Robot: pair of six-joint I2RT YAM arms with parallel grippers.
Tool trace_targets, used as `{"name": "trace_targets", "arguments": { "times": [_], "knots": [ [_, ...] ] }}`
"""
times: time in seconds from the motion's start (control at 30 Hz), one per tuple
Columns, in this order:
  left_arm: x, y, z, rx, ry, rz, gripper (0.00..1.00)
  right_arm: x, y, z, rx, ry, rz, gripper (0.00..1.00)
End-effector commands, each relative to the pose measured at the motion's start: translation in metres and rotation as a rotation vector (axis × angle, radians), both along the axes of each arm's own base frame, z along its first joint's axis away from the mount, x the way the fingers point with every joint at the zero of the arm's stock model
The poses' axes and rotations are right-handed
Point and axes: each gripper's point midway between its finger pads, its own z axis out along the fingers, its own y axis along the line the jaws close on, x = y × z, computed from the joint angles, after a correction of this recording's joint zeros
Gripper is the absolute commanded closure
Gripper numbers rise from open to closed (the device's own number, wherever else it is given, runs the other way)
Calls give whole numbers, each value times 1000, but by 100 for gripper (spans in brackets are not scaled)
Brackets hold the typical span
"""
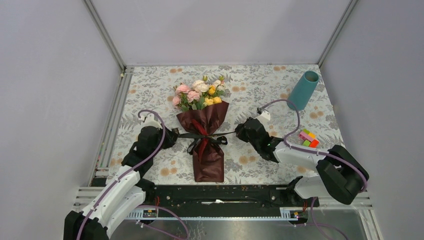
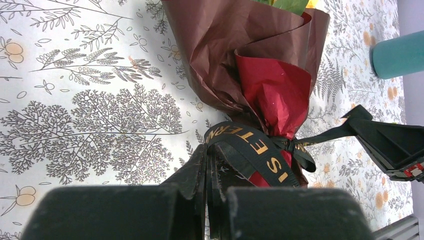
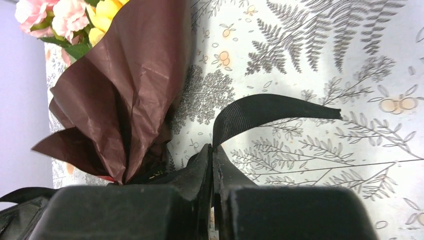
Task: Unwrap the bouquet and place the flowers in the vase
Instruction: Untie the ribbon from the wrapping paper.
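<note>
The left end effector (image 1: 175,133) is clamped on the ribbon (image 2: 255,147). The right end effector (image 1: 238,132) also, bouquet (image 1: 205,120) between them.

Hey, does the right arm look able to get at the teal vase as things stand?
Probably not yet. The right gripper is shut on the black ribbon, so it would have to let go first. Otherwise the way looks free: only tablecloth lies between it and the vase.
</note>
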Motion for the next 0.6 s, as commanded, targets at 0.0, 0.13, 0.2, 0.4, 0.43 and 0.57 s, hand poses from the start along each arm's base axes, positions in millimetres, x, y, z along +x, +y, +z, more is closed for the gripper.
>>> {"name": "trace_targets", "arguments": {
  "times": [0.0, 0.13, 0.2, 0.4, 0.43, 0.57],
  "knots": [
    [12, 9, 26, -8, -60, 55, 100, 8, -33, 3, -77, -24, -90, 100],
    [12, 10, 27, -9, -58, 61, 100, 8, -45, 3, -87, -21, -112, 100],
    [12, 12, 27, -7, -57, 66, 100, 9, -51, 2, -95, -18, -125, 100],
    [12, 19, 30, 6, -53, 88, 100, 9, -66, 1, -110, -10, -150, 100],
    [12, 21, 30, 10, -50, 94, 100, 9, -68, 1, -110, -9, -154, 100],
    [13, 26, 33, 18, -52, 111, 100, 10, -76, 1, -111, -8, -168, 100]
  ]
}}
